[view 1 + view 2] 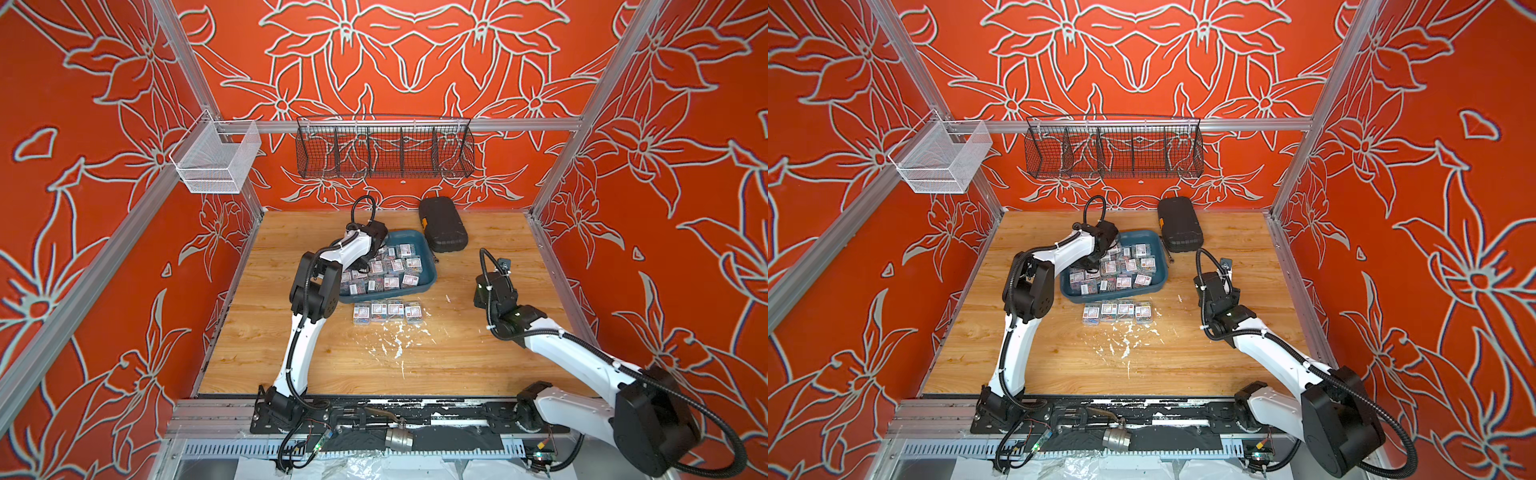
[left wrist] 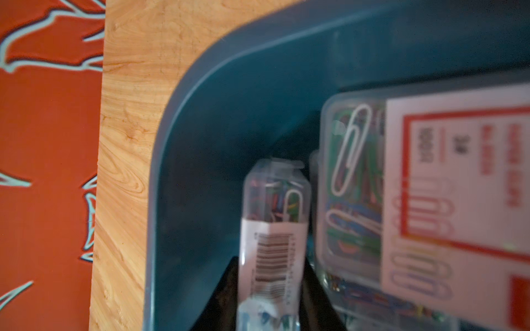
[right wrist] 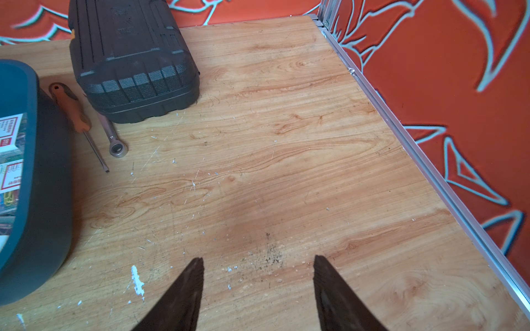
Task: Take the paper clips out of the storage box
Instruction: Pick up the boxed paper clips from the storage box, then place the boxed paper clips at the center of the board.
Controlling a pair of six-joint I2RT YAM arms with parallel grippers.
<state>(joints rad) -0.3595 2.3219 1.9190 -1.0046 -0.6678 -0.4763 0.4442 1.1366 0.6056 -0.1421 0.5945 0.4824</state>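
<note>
Tabletop (image 1: 478,353) bears four paper clip boxes (image 1: 386,311) beside one storage box (image 1: 386,296)

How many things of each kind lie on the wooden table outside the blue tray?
Paper clip boxes: 4
Black case: 1
Screwdriver: 1
Wrench: 1
Total: 7
</note>
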